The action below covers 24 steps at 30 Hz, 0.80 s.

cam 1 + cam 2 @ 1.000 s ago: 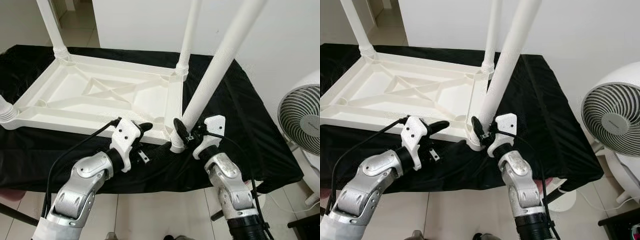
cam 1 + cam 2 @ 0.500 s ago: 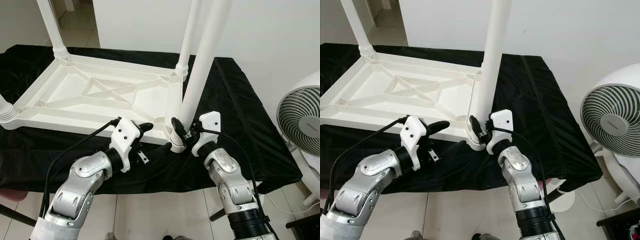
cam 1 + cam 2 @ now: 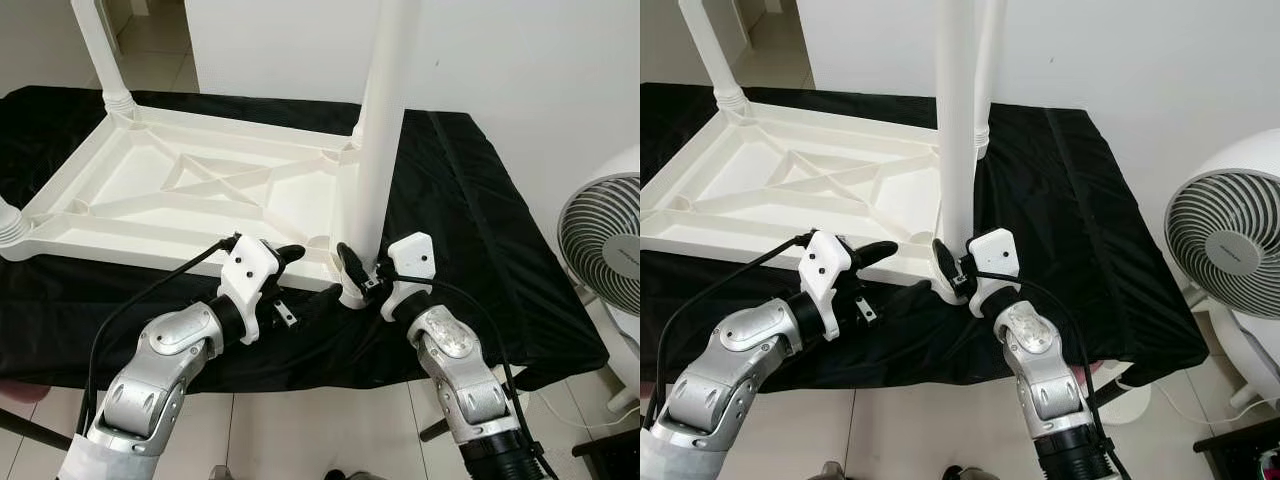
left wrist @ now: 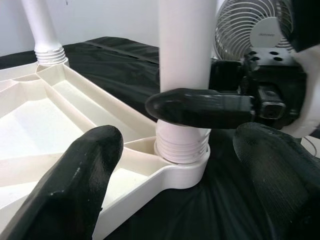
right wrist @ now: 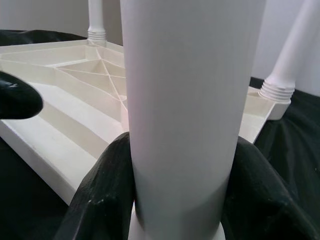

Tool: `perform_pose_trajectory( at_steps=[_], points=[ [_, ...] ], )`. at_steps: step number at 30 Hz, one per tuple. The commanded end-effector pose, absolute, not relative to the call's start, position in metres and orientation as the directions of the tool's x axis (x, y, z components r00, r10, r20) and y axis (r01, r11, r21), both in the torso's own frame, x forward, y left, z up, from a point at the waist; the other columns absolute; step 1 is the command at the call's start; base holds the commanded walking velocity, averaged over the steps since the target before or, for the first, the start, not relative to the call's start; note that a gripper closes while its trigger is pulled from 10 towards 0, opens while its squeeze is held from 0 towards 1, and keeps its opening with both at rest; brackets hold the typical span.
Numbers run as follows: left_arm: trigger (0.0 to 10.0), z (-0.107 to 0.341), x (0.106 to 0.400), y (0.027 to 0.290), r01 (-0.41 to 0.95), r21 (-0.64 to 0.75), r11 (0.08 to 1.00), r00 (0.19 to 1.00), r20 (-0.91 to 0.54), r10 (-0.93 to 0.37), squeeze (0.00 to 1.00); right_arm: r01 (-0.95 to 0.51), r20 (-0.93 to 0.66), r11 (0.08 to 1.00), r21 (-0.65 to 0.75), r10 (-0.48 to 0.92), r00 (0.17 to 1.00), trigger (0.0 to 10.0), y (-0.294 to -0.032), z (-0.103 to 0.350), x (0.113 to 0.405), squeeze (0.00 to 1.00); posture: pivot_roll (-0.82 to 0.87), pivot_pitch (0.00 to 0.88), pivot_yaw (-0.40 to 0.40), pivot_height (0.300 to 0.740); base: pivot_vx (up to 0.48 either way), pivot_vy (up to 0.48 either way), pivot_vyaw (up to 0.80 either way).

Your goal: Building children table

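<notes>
A white plastic children's table (image 3: 200, 190) lies upside down on a black cloth (image 3: 470, 200). Legs stand in its far left, near left and far right corners. A fourth white leg (image 3: 378, 150) stands upright in the near right corner socket (image 4: 182, 150). My right gripper (image 3: 360, 280) is shut on that leg just above the socket, with a finger (image 5: 100, 195) on each side. My left gripper (image 3: 300, 275) is open at the table's front edge beside that corner, one finger (image 4: 85, 170) over the table rim and the other over the cloth.
A white floor fan (image 3: 605, 250) stands to the right of the cloth-covered table. A white wall rises behind. The tiled floor (image 3: 330, 430) shows at the front edge below my arms.
The leg in my right gripper has swung from leaning right to upright in the corner socket. The right gripper shifted slightly left with it. The left arm has not moved.
</notes>
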State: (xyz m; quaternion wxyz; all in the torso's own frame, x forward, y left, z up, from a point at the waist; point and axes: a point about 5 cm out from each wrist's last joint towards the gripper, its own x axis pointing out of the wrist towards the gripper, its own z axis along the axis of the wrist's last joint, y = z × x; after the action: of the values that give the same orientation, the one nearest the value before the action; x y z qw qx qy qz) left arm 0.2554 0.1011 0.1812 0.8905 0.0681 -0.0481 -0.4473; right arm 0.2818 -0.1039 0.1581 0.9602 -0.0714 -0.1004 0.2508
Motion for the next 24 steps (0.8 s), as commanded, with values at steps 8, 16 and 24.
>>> perform_pose_trajectory(
  at_steps=[8, 16, 24],
  points=[
    [10.0, 0.184, 0.253, 0.103, 0.792, 0.161, 0.589, 0.594, 0.021, -0.804, 0.00, -0.471, 0.087, 0.851, -0.232, 0.500, 0.861, 10.0, -0.109, 0.141, 0.278, 0.00, 0.13, 0.113, -0.053, 0.740, 0.000, 0.000, 0.00],
    [10.0, 0.184, 0.253, 0.104, 0.791, 0.161, 0.590, 0.595, 0.018, -0.803, 0.00, -0.437, 0.080, 0.892, -0.113, 0.447, 0.891, 10.0, -0.115, 0.135, 0.280, 0.00, 0.13, 0.122, -0.052, 0.740, 0.000, 0.000, 0.00],
    [10.0, 0.184, 0.252, 0.105, 0.792, 0.158, 0.590, 0.596, 0.017, -0.803, 0.00, -0.395, 0.073, 0.919, 0.012, 0.393, 0.916, 10.0, -0.122, 0.131, 0.281, 0.00, 0.14, 0.132, -0.047, 0.740, 0.000, 0.000, 0.00]
  ],
)
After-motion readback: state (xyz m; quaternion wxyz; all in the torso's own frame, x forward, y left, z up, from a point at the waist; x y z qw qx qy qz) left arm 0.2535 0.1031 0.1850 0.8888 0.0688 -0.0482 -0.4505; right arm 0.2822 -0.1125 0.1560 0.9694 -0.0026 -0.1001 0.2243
